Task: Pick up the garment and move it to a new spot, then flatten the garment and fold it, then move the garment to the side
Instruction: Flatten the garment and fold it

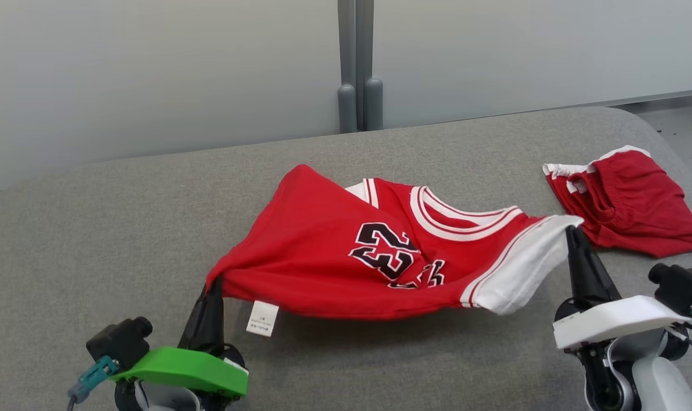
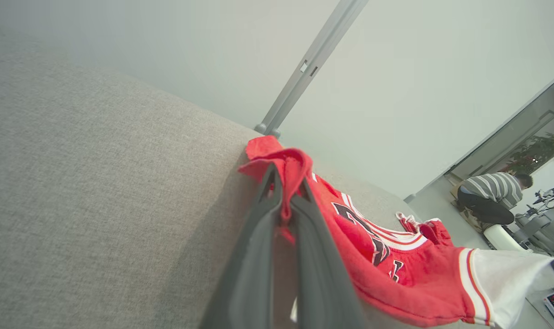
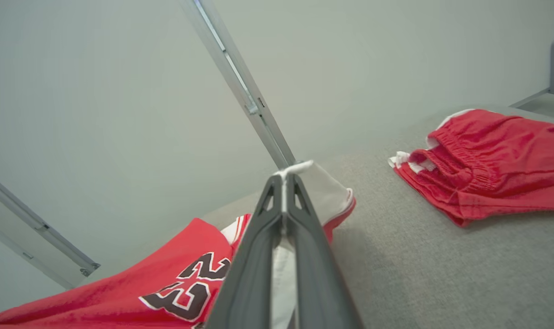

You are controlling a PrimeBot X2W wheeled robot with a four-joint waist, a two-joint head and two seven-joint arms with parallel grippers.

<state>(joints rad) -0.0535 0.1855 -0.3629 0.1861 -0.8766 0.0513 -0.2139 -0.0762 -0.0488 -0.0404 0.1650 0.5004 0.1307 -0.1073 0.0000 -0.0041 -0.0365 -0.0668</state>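
Note:
The garment (image 1: 334,251) is a red jersey with white trim and a black 23, stretched across the middle of the grey surface (image 1: 94,228) and lifted at both ends. My left gripper (image 1: 213,283) is shut on its red left corner, seen up close in the left wrist view as red cloth pinched between the fingers (image 2: 283,183). My right gripper (image 1: 573,229) is shut on the white band at the jersey's right end (image 3: 283,176). The garment (image 3: 167,283) sags between the two grips. A white label (image 1: 262,318) hangs from its lower edge.
Folded red shorts (image 1: 625,200) with white trim lie at the right end of the surface, also in the right wrist view (image 3: 491,160). A pale wall with a grey post (image 1: 356,63) stands behind. A person (image 2: 496,194) crouches far off on the floor.

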